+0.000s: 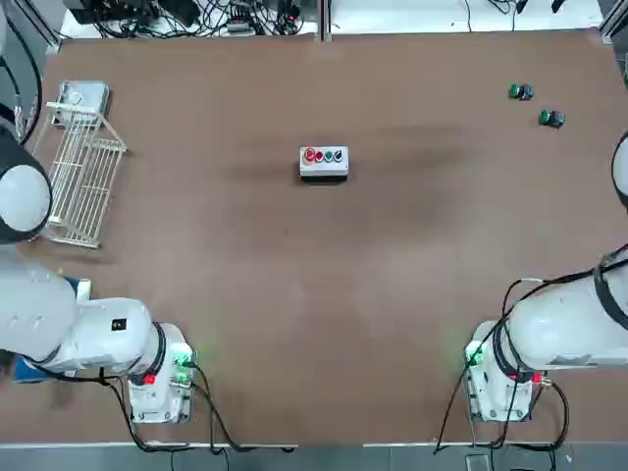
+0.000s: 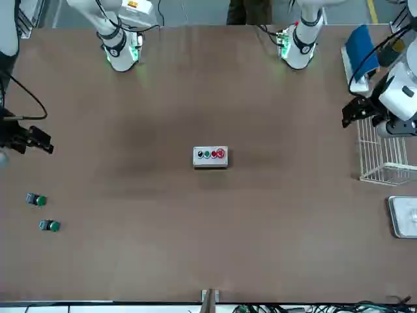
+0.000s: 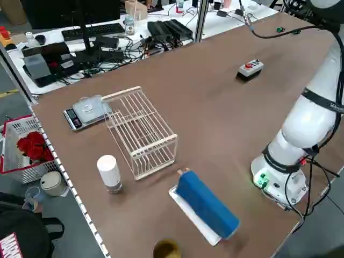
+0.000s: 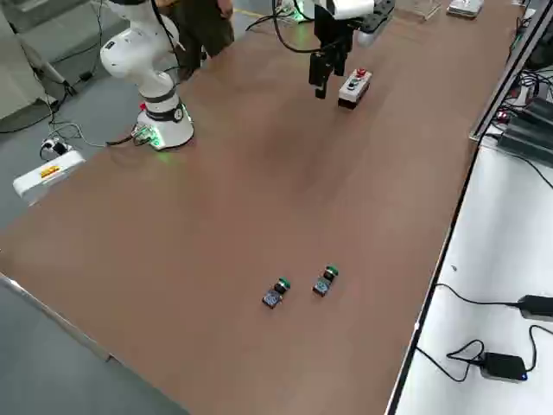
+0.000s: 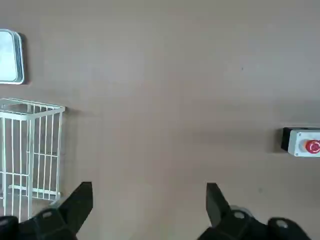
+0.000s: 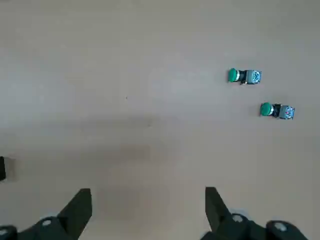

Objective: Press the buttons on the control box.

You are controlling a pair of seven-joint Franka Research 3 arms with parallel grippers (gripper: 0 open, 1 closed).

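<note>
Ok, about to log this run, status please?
Left gripper open, high by wire rack. Right gripper open, high at its side. Control box mid-table, buttons untouched, nothing near it.

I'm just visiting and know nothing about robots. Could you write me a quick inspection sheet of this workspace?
Surface: brown table, flat.
Job's things: control box mid-table; its buttons in a row, the red one largest; nothing touching it.
Clutter: two loose green-capped button pieces; white wire rack; small scale; blue block; white cylinder.
End effectors: left end effector open, hovers near the rack; right end effector open, hovers over bare table.
Cables: bundles beyond the far edge.
Surroundings: keyboard.
</note>
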